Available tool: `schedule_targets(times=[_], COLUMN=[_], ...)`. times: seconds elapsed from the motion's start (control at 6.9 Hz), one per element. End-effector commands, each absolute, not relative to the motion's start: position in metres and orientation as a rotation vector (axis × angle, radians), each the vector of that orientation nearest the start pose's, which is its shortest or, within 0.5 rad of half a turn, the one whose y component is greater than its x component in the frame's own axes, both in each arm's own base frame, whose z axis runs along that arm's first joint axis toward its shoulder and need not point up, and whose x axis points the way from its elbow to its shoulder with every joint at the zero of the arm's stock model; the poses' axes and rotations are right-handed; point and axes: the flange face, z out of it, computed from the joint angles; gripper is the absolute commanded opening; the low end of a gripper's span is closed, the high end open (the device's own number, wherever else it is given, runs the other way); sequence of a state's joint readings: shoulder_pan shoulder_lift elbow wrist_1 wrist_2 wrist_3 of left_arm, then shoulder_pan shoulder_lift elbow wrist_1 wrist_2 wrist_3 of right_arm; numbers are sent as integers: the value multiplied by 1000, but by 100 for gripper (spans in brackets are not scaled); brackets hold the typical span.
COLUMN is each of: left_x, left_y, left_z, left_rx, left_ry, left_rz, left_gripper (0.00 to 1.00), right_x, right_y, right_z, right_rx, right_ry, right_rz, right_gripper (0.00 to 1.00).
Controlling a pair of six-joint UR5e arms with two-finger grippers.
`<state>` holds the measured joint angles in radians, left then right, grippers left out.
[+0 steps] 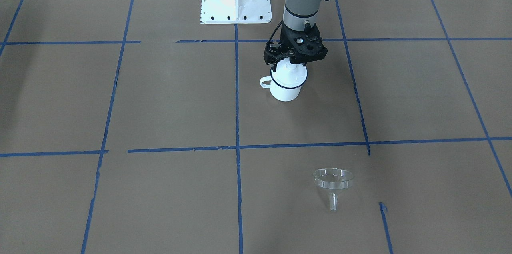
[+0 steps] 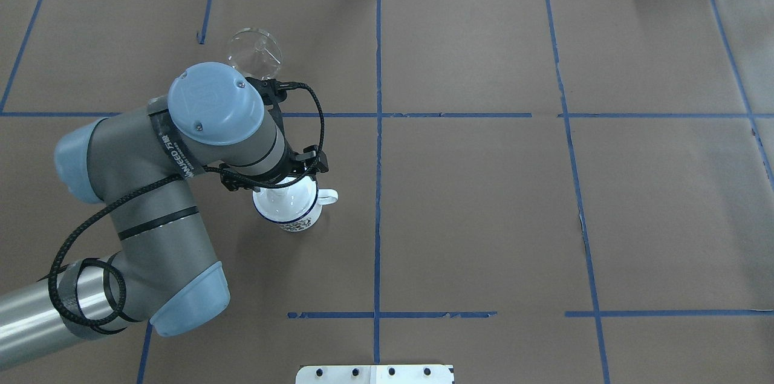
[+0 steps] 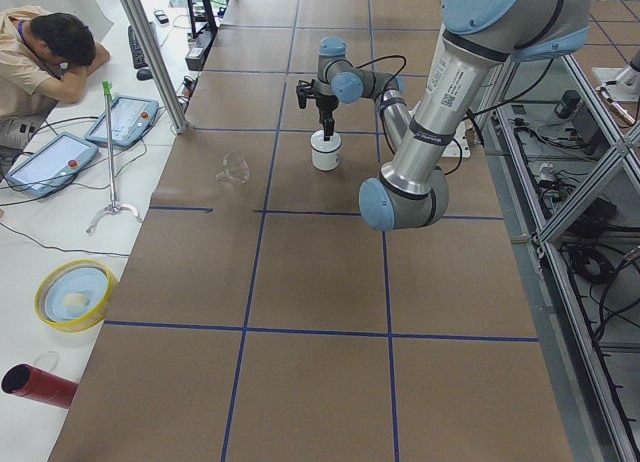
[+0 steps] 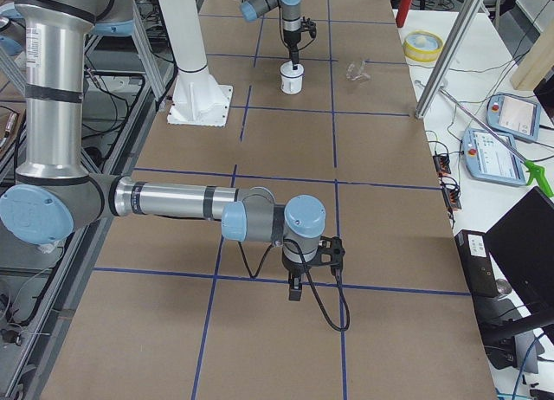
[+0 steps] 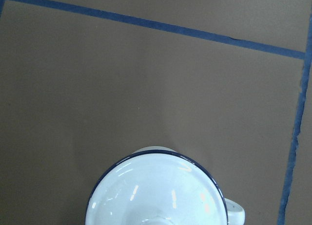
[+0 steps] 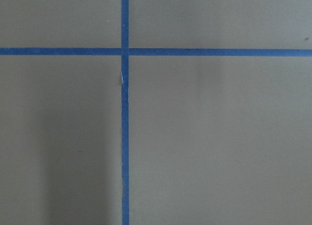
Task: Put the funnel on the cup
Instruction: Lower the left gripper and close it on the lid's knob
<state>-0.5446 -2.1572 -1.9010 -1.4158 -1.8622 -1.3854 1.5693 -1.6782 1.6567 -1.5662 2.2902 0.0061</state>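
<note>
brown-papered table (image 1: pixel 160 98), blue tape grid. left gripper (image 1: pixel 292 62) hangs on the knobbed lid (image 1: pixel 289 73) covering the cup (image 1: pixel 285 90), upper centre; pinching or spread, i cannot tell. funnel (image 1: pixel 333 182) lies well apart, lower centre-right. likely step: clearing the lid, so next lift it straight off. right gripper (image 4: pixel 295 289): cannot tell either.

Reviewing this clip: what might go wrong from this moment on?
The left hand sits at the knob of the round white lid covering the white enamel mug; lifting could drag or tip the mug. The small clear funnel lies apart from it and may roll or slip when grasped.
</note>
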Motion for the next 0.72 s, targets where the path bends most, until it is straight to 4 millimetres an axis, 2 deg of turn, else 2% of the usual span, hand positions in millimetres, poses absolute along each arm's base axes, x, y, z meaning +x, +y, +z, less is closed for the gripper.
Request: schedule_targets(times=[0.0,0.43,0.58], left_x=[468,468,467], left_y=[-406,-405,-404], left_z=[211,209,209], left_rx=[9,9,8], left_ry=[800,803,805], left_rz=[-228,-228,-227], left_gripper=[94,86,56], right_x=[67,67,67], right_y=[-445,-445,-445], right_z=[670,670,670], right_rx=[-19,-19,-19], right_ry=[-719,-719,-719], right_rz=[10,10,10], right_gripper=[100,100,100])
